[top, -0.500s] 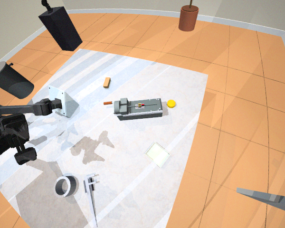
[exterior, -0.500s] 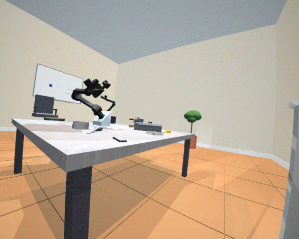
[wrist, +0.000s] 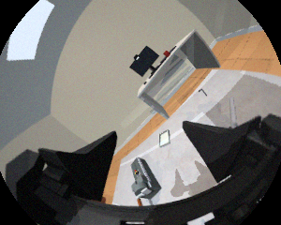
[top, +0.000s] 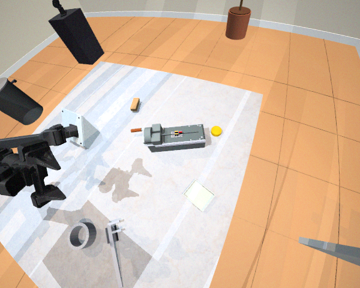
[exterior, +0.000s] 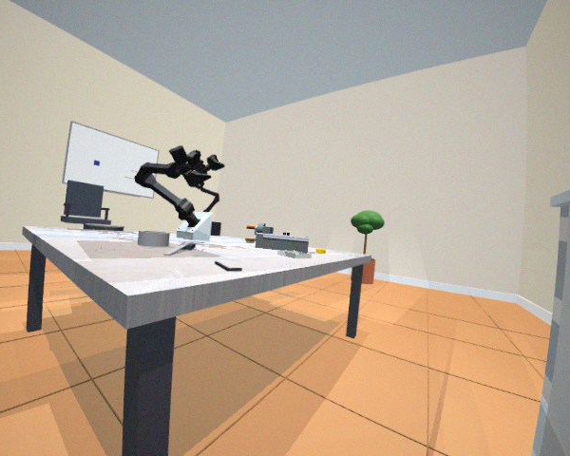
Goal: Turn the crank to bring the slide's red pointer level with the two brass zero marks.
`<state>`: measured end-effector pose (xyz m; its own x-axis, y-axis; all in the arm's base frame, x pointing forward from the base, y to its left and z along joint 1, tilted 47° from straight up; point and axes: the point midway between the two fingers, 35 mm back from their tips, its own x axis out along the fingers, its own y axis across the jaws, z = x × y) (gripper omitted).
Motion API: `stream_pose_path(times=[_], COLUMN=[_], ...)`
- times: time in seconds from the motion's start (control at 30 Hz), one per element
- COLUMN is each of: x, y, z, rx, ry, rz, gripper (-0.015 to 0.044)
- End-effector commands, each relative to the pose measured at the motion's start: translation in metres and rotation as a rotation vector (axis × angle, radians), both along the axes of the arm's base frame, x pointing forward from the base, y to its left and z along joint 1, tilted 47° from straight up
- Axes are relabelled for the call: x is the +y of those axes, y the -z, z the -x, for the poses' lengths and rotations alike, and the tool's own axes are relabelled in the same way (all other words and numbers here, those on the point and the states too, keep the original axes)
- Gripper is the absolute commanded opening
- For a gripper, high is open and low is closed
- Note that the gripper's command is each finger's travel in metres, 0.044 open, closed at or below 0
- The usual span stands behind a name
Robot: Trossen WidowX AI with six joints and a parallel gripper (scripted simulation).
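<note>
The grey machine (top: 183,143) (exterior: 281,243) (wrist: 148,177) stands on the table. Its orange-brown crank handle (top: 136,130) (exterior: 250,227) (wrist: 140,202) sticks out at the housing end. On the slotted top, the small red pointer (top: 180,132) appears slightly beyond the brass zero marks (top: 176,132), on the side away from the crank; the exact offset is too small to read. My gripper (top: 62,183) (exterior: 216,170) (wrist: 150,129) is wide open and empty, raised high above the table and well away from the handle.
A wooden block (top: 135,104) lies behind the handle. A yellow disc (top: 216,131) (exterior: 320,251) is beyond the machine's far end. A pale shallow tray (top: 198,195) (wrist: 164,138), grey ring (top: 73,237) (exterior: 153,239), caliper (top: 114,248) and black hex key (exterior: 228,269) also lie on the table.
</note>
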<state>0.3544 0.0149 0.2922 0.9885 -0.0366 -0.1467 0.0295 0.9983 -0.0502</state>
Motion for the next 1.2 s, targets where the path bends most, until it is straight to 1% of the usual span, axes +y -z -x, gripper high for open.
stream_pose_path(times=[0.0, 0.13, 0.63, 1.17], x=[0.007, 0.017, 0.060, 0.097], y=[0.015, 0.030, 0.096, 0.174], z=[-0.019, -0.033, -0.079, -0.111], rx=[0.080, 0.152, 0.409, 0.648], ry=[0.015, 0.027, 0.017, 0.028], rz=[0.025, 0.046, 0.240, 0.487], gripper=[0.0440, 0.0440, 0.0440, 0.0440])
